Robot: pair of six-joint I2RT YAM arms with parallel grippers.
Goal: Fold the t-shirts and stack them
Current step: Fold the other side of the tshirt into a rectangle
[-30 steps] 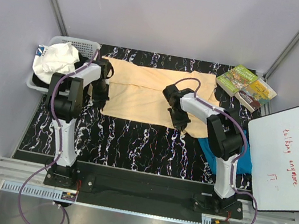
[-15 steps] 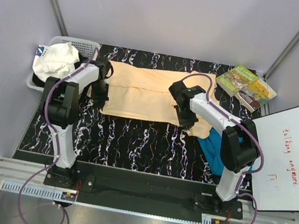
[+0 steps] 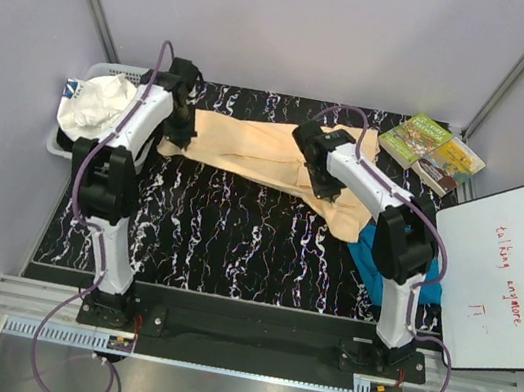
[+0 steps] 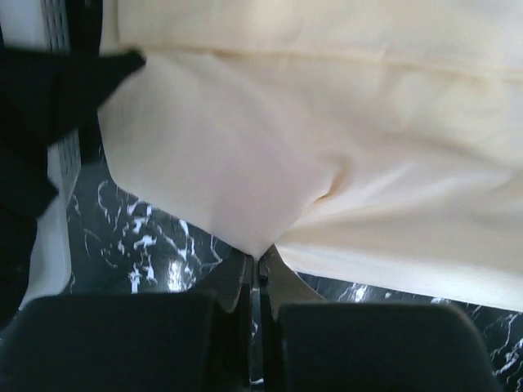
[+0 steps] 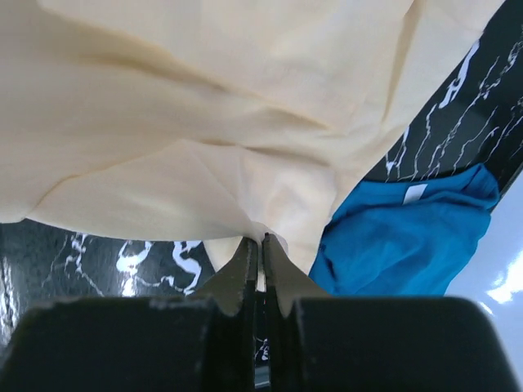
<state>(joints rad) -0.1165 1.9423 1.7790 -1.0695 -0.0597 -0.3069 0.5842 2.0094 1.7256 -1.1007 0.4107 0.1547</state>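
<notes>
The pale peach-yellow t-shirt (image 3: 250, 148) lies across the far half of the table, its near edge lifted and bunched. My left gripper (image 3: 179, 137) is shut on the shirt's left near corner; in the left wrist view the cloth (image 4: 327, 147) comes to a point pinched in that gripper (image 4: 257, 261). My right gripper (image 3: 321, 182) is shut on the right near edge, where a fold of the shirt (image 5: 204, 106) is nipped in the gripper (image 5: 261, 242). The teal-blue t-shirt (image 3: 377, 262) (image 5: 400, 237) lies crumpled at the right, partly under the right arm.
A white basket (image 3: 151, 77) holding white cloth (image 3: 101, 102) stands at the far left beside the left arm. Two books (image 3: 432, 150) lie at the far right corner. A whiteboard (image 3: 504, 264) with red writing leans off the table's right edge.
Both grippers have moved away from the near edge, carrying the shirt's near edge toward the far side. The shirt now covers a narrower strip and more of the marbled table shows.
</notes>
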